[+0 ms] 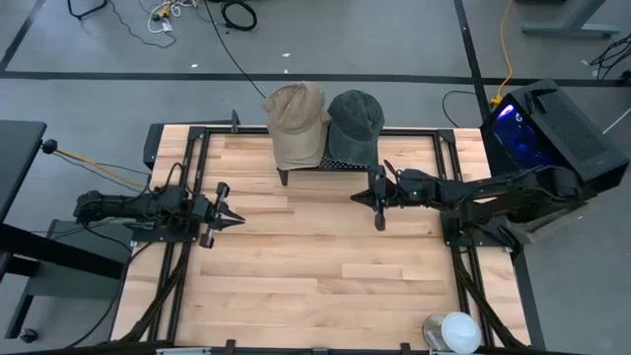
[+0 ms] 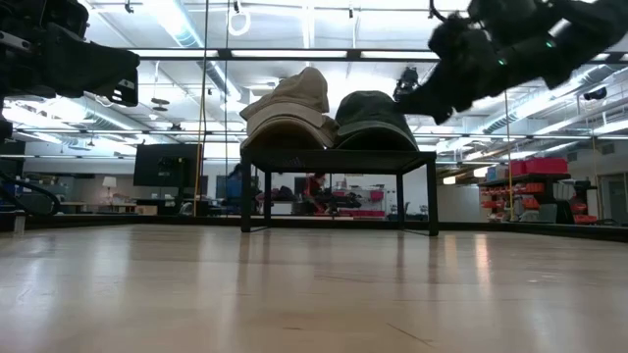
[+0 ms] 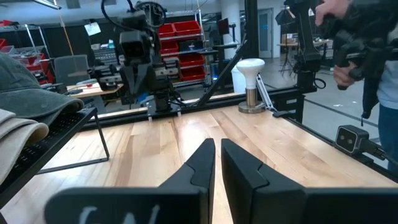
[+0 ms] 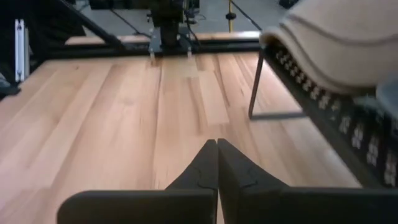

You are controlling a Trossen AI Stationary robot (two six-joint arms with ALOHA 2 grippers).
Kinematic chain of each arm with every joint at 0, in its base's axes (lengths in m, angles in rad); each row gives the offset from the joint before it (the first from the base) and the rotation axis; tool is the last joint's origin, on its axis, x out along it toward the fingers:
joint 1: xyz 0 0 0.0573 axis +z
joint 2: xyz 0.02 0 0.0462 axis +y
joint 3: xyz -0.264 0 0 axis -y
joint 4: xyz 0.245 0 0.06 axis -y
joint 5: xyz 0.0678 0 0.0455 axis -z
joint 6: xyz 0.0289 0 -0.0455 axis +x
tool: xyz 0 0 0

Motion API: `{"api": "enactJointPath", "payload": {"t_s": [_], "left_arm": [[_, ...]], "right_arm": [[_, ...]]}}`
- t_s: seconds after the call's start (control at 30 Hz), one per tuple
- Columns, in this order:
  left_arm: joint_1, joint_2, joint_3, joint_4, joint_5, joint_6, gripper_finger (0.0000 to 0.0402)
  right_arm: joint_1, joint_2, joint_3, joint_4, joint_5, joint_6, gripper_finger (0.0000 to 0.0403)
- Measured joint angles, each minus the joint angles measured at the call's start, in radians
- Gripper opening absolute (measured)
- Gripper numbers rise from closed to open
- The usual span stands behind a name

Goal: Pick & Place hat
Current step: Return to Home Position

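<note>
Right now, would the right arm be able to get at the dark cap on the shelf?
Probably yes: the right gripper hangs shut over the table just in front of the shelf, and the dark cap sits uncovered there with nothing between them.

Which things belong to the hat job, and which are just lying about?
Job: tan caps, dark caps, black shelf under them; left gripper and right gripper, shut, empty, above the table.
Lying about: white lamp at the table corner, black box beside the table.
</note>
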Motion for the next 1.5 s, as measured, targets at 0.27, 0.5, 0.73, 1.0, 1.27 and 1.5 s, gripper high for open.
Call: {"api": "enactJointPath", "payload": {"t_s": [0.27, 0.5, 0.73, 1.0, 1.27, 1.5], "left_arm": [[0.000, 0.000, 0.000, 0.000, 0.000, 0.000, 0.0034], [0.000, 0.000, 0.000, 0.000, 0.000, 0.000, 0.0034], [0.000, 0.000, 0.000, 0.000, 0.000, 0.000, 0.0034], [0.000, 0.000, 0.000, 0.000, 0.000, 0.000, 0.0034], [0.000, 0.000, 0.000, 0.000, 0.000, 0.000, 0.0034], [0.000, 0.000, 0.000, 0.000, 0.000, 0.000, 0.0034]], "right_arm": [[0.000, -0.115, -0.118, 0.000, 0.000, -0.045, 0.0000], [0.001, -0.218, -0.204, 0.001, 0.000, -0.057, 0.0000], [0.020, -0.322, -0.271, -0.001, 0.003, -0.067, 0.0000], [0.063, -0.439, -0.348, -0.033, 0.002, -0.073, 0.0000], [0.090, -0.528, -0.388, -0.048, 0.044, -0.056, 0.0000], [0.098, -0.579, -0.426, -0.049, 0.045, -0.055, 0.0000]]}}
